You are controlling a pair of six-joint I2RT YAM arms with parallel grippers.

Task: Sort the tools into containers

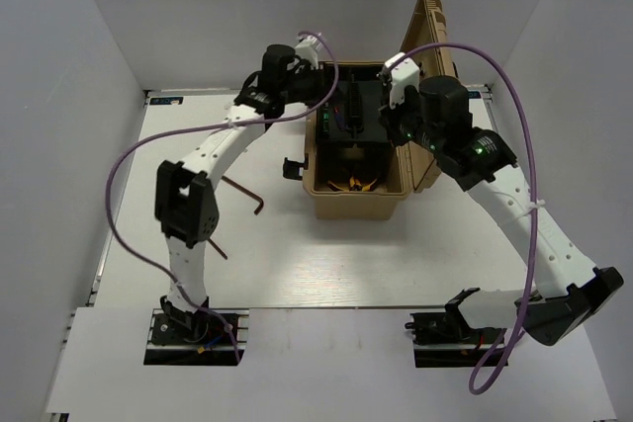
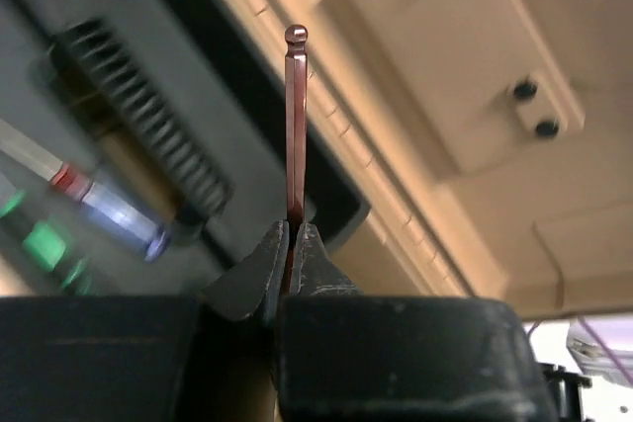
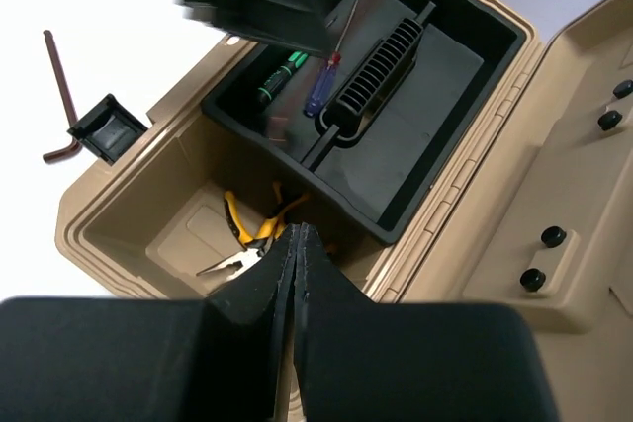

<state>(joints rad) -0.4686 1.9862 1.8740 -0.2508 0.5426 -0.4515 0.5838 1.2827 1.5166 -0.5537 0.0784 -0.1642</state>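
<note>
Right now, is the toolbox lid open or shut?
Open. The lid stands upright at the right of the box; the tray and pliers inside show.

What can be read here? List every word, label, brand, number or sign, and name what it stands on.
No text can be read in any view.
Small bluish marks at the table's far corners: too small to read.
Tan toolbox, its lid, the black tray and the hex key in the left gripper: no lettering visible.
</note>
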